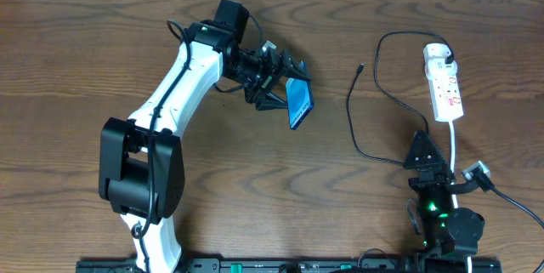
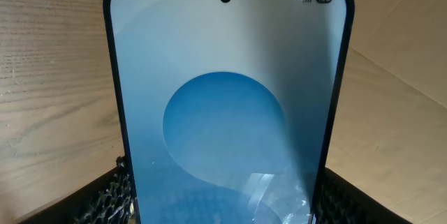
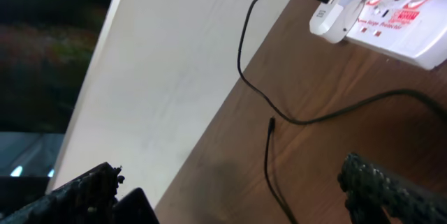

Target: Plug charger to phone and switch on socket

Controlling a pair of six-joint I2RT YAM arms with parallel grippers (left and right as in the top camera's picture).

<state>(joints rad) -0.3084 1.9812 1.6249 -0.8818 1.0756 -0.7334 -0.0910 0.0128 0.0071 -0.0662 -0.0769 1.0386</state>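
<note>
Holds the phone [image 1: 298, 103] clear of the counter [image 1: 255, 188], clenched by its sides in the left pincer [image 1: 285, 90], with the right pincer [image 1: 422, 150] spread wide, empty, just beside the charger [image 1: 349, 116] cable lying flat.

I see even, soft light overhead with faint shadows — a pale glare streak low on the phone [image 2: 227, 112], right wrist foreground blurred.

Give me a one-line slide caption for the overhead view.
Left gripper holds the phone while the charger cable's loose end lies on the table between it and the socket.
</note>
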